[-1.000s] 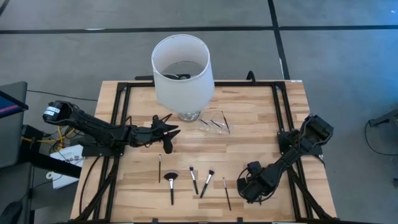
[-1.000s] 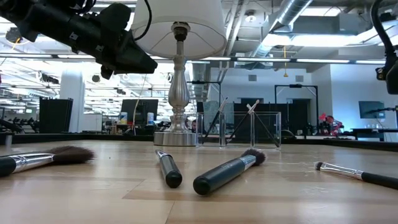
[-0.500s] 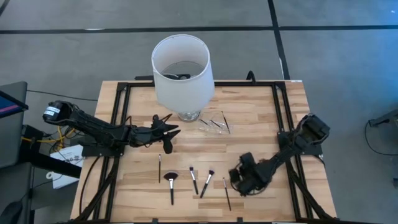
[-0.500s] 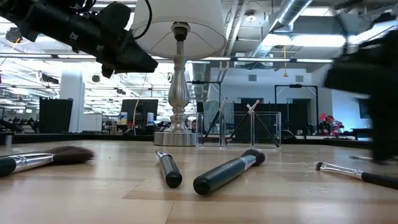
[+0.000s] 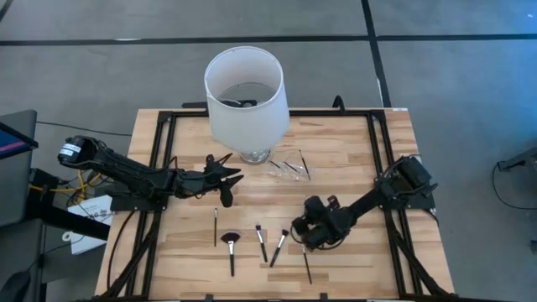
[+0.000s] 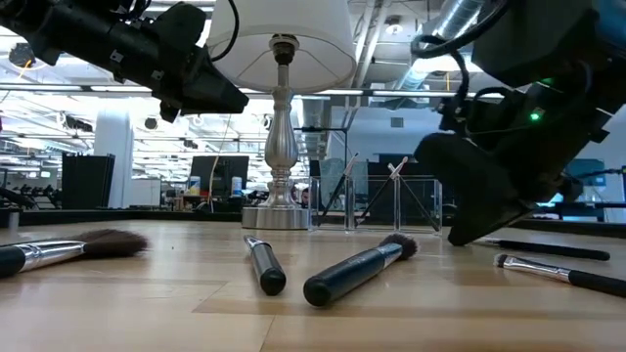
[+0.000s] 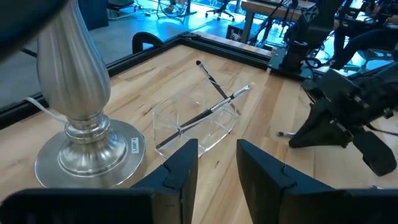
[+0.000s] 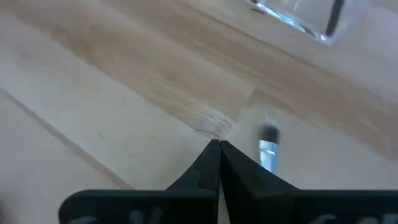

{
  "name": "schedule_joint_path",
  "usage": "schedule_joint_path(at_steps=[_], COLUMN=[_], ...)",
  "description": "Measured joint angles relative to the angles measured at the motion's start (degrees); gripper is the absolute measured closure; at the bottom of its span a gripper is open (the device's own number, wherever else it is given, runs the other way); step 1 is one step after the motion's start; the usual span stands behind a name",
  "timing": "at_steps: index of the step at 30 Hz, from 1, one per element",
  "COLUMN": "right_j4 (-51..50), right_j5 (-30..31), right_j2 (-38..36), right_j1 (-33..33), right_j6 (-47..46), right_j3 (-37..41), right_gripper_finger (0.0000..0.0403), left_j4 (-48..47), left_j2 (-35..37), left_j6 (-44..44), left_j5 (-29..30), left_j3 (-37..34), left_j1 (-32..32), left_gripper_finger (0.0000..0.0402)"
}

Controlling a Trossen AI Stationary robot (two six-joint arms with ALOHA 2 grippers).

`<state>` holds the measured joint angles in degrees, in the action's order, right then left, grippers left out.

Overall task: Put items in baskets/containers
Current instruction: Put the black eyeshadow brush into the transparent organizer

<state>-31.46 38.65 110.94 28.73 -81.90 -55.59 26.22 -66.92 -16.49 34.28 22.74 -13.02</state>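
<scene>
Several thin black makeup brushes lie flat on the wooden table, among them a fan-headed brush [image 5: 231, 245], two middle brushes [image 5: 262, 242] [image 5: 279, 246] and a rightmost brush [image 5: 306, 262]. The clear tray [image 5: 289, 167] [image 7: 199, 121] stands by the lamp base with two brushes crossed in it. My right gripper [image 5: 300, 236] [image 8: 217, 146] is shut and points down close over the wood between the middle and rightmost brushes; a brush's ferrule end [image 8: 268, 148] lies just beside its tips. My left gripper [image 5: 228, 179] [image 7: 217, 158] is open, held above the table left of the tray.
A lamp with a tall white shade [image 5: 245, 92] and a silvery base [image 7: 87, 149] stands at the table's far middle, next to the tray. A black frame [image 5: 159, 134] runs along the table's edges. Bare wood lies between the row of brushes and the tray.
My right gripper has swung from the table's near right corner toward the left and slightly farther, and now stands low among the brushes. The left arm, the tray and all the brushes but the one by my right gripper have stayed where they were.
</scene>
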Motion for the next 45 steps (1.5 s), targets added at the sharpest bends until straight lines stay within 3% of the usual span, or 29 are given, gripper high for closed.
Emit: schedule_joint_path(at_steps=[5, 10, 18, 21, 25, 28, 31, 34, 45], right_j4=[-4.14, -3.94, -5.64, -7.50, -17.74, -26.38, -25.07, -18.13, -16.40], right_j5=[-2.66, -4.80, -7.06, -4.01, 5.48, 8.28, 8.43, 11.14, 12.72], right_j2=[-0.88, -3.46, -13.98, -19.88, -23.64, -22.53, -18.55, -13.35, 2.79], right_j1=[-1.04, -1.80, -1.80, 0.35, 6.07, 10.33, 13.99, 16.71, 18.02], right_j6=[3.35, 5.48, 9.04, 8.05, 3.81, -10.00, -19.68, -21.27, -28.95], right_j3=[-2.15, -2.06, -2.14, -2.22, -2.31, -0.81, 3.45, 6.25, 6.57], right_gripper_finger=[0.0382, 0.0333, 0.0270, 0.0269, 0.0279, 0.0281, 0.0278, 0.0272, 0.0269], left_j4=[0.29, 0.50, 0.85, 0.85, 0.87, 0.87, 0.87, 1.07, 1.70], left_j2=[0.00, 0.00, 0.00, 0.00, 0.00, 0.00, 0.00, 0.00, 0.00], left_j6=[-0.02, -0.02, -0.24, -0.26, -0.26, -0.46, -0.46, -0.46, -3.28], left_j5=[0.15, 0.17, 0.11, 0.01, 0.00, 0.00, 0.00, 0.38, 0.39], left_j3=[0.02, 0.02, 0.02, 0.02, 0.02, 0.02, 0.02, 0.02, 0.02], left_j1=[0.37, 1.37, 1.81, 1.81, 1.81, 1.81, 1.82, 1.88, 1.88], left_gripper_finger=[0.0294, 0.0294, 0.0294, 0.0294, 0.0294, 0.0294, 0.0294, 0.0294, 0.0294])
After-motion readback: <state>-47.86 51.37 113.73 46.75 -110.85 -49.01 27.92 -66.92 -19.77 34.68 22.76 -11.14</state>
